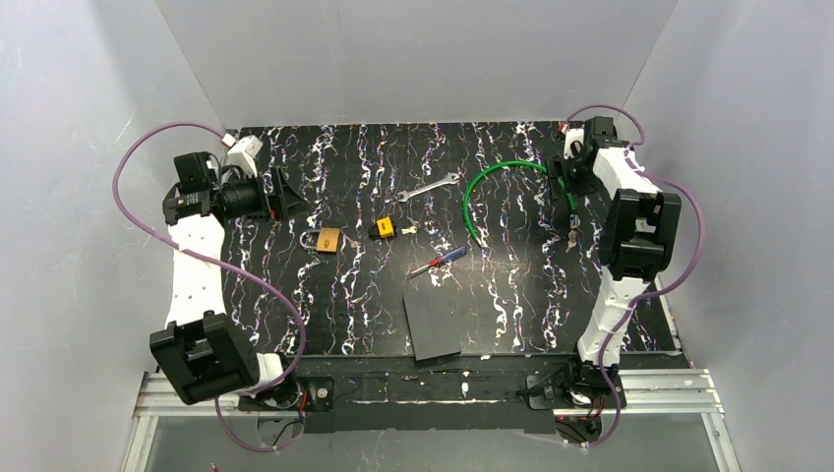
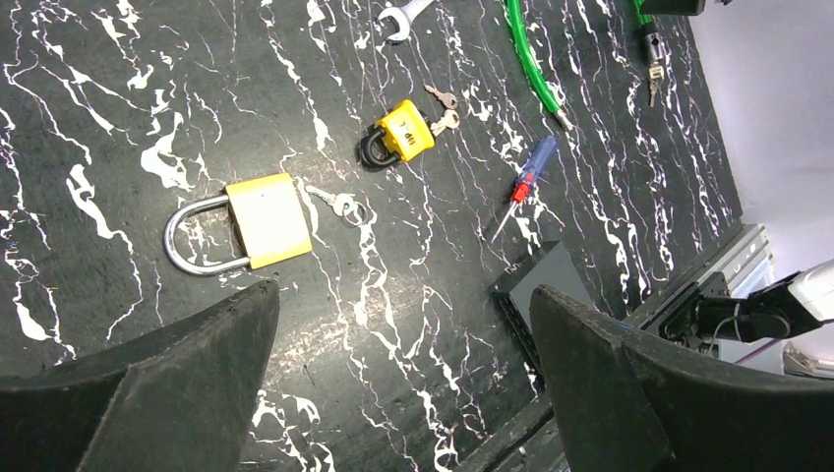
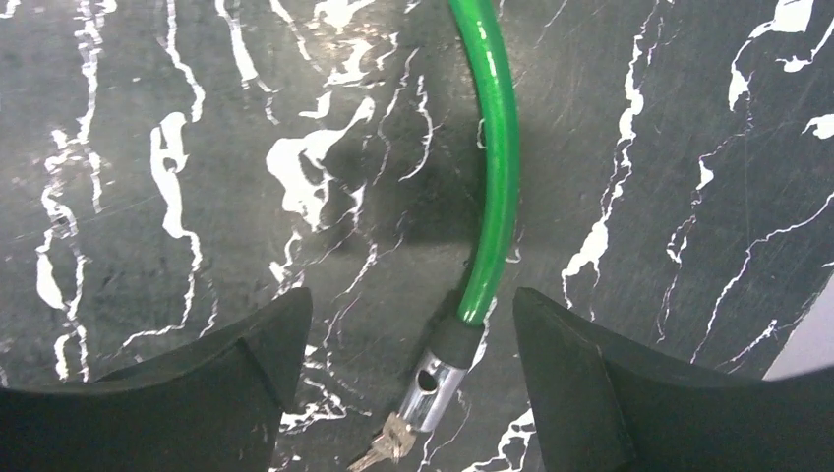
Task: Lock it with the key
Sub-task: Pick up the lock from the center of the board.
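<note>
Left gripper [image 2: 403,295], wide open, empty, aims at three o'clock toward square brass padlock [image 2: 268,218]. Right gripper [image 3: 411,295], open, straddles green cable's end [image 3: 433,379]. Tiny silvery key [image 1: 406,228] lies mid-table, tip toward ten o'clock.

A: Brass padlock [image 1: 325,239] is lying flat on the black marbled worktop [image 1: 511,295], shackle pointing left.
B: Well to its right there's the red-and-blue screwdriver [image 1: 440,261], lying slantwise, tip toward the near left.
A: Dark grey slab [image 1: 433,323] just below it, right at the worktop's near edge.
B: And a silver wrench [image 1: 430,187] farther back, lying diagonally.
</note>
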Robot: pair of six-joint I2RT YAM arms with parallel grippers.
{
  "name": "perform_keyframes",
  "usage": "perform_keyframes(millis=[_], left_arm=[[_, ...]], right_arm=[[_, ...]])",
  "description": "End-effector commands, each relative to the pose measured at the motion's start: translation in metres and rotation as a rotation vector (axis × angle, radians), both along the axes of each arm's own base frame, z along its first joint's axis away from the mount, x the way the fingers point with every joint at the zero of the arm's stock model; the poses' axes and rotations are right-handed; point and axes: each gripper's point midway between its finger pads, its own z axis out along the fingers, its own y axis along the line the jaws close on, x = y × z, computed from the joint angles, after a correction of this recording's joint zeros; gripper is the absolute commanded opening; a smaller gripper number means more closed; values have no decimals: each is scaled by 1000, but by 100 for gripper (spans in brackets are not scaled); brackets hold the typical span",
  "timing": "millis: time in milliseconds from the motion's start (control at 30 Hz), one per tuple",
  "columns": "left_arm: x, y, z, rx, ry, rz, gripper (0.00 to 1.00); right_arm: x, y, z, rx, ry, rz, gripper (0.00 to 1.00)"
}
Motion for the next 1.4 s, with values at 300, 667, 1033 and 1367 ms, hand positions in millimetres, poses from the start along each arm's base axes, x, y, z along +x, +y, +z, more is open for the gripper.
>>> perform_keyframes(millis=[300,667,1033,1367], left_arm=[[0,0,2,20,-36,-16,98],[4,2,-3,15,-14,-9,98],[8,0,1,-22,-2,-12,98],[7,-4,6,-54,1,-19,98]], right_arm=[[55,-20,-2,-61,-60,-25,71],[57,-32,-37,-10,25,-41,63],[43,-33,-34,22,50,-11,35],[37,-33,30,-28,-55,77,1]])
